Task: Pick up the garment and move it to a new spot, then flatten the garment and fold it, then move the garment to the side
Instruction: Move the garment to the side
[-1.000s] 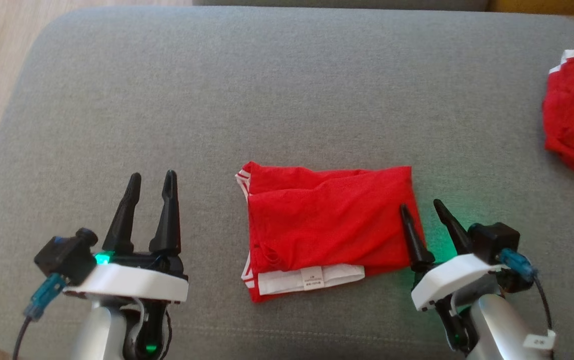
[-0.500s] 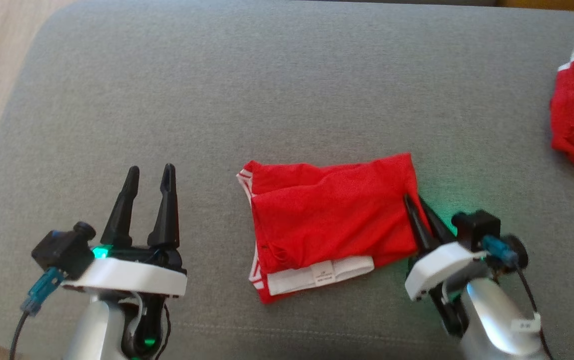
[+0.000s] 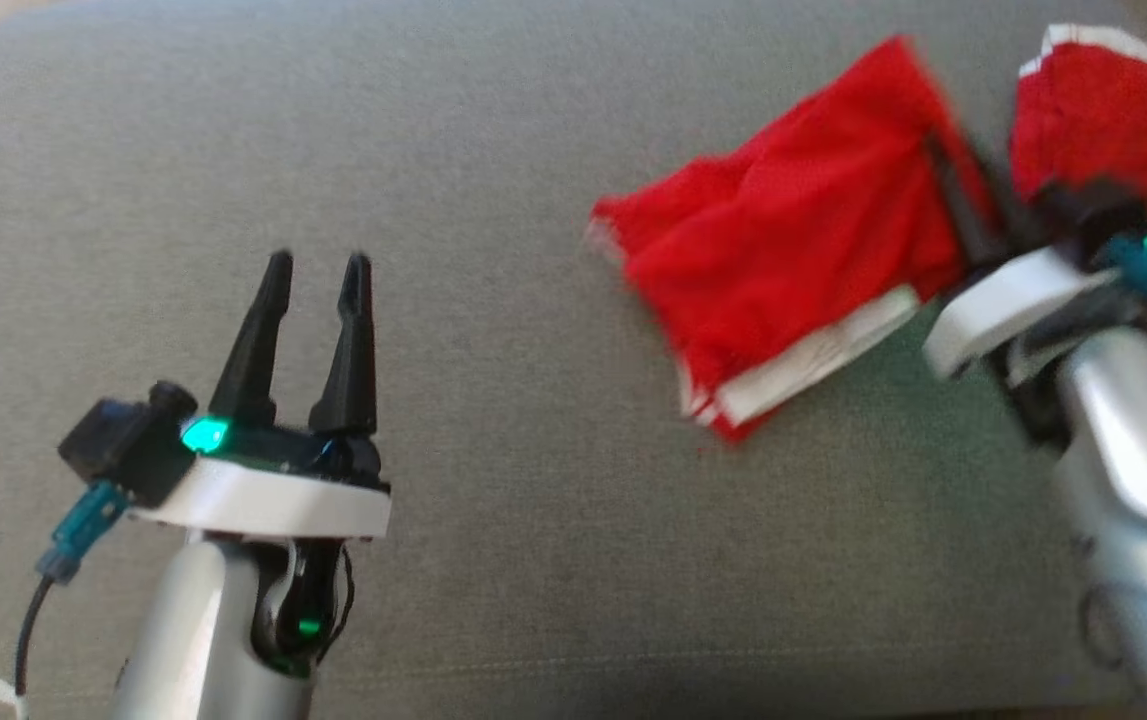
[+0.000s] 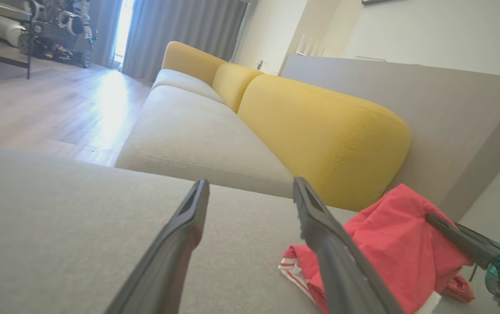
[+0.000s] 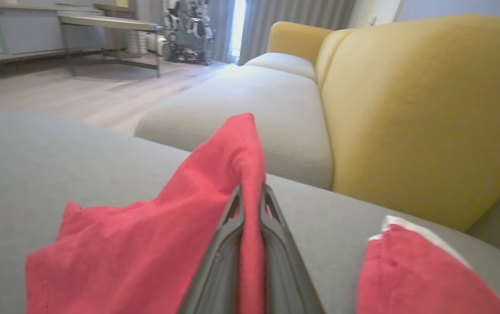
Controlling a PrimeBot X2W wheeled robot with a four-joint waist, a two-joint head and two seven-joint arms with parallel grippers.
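Observation:
The garment (image 3: 793, 260) is a folded red jersey with a white band and label along its near edge, lying tilted on the grey cushion (image 3: 433, 150). My right gripper (image 3: 953, 190), blurred, is shut on its right edge. In the right wrist view, red cloth (image 5: 145, 244) is pinched between the closed fingers (image 5: 252, 192) and lifted into a peak. My left gripper (image 3: 318, 265) stands open over bare cushion, well to the left of the garment and holding nothing. Its wrist view shows the garment (image 4: 389, 248) past the spread fingers (image 4: 197, 205).
A smaller red bundle with white trim (image 3: 1103, 110) lies at the far right, close to the garment; it also shows as the red bundle (image 5: 406, 270). A yellow sofa back (image 4: 319, 131) and pale seat cushions stand beyond. Wood floor lies off the cushion's left edge.
The right gripper closed on the garment's right edge and dragged it right and away, up to the smaller red bundle. The head view shifted too. The left gripper stayed open.

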